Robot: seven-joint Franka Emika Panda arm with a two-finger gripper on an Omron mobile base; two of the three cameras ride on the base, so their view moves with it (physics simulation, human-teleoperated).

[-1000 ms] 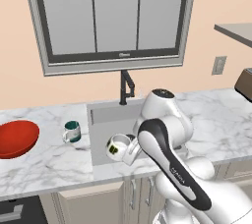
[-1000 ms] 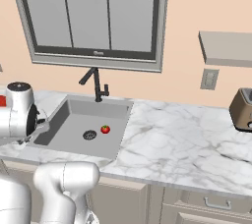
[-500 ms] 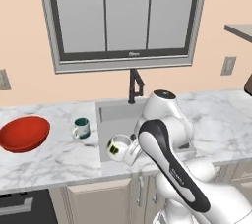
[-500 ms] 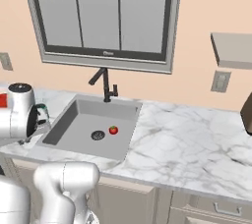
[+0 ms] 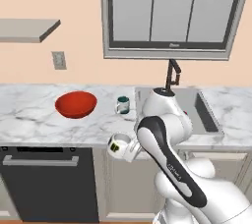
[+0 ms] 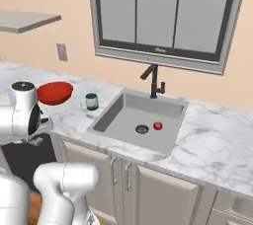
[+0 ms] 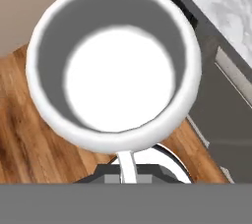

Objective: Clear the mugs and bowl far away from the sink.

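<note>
While the arm (image 5: 162,154) reaches out past the counter's front edge, the white mug (image 5: 118,146) hangs at the gripper (image 5: 129,150), off the counter (image 5: 29,115) and in front of the cabinet face, its dark mark turned toward the left base camera. Hand view: the white mug (image 7: 114,66) is seen straight down its open mouth, interior bare, with wooden floor (image 7: 29,139) below it and the marble edge at upper right. The mug hangs in the air with the fingers, so they are gripping it.

Green mug (image 5: 123,104) stands upright on the marble just left of the sink (image 5: 197,107), handle to its left; from the right base view the green mug (image 6: 91,101) sits near the basin's left rim. Red bowl (image 5: 76,104) rests upright on the counter further left, apart from the green mug, above the dark oven front (image 5: 44,179).

Sink (image 6: 143,120) holds a small red ball (image 6: 157,126) beside the round drain (image 6: 142,129). Black faucet (image 6: 154,82) stands at its back rim, under the window (image 6: 163,12).
</note>
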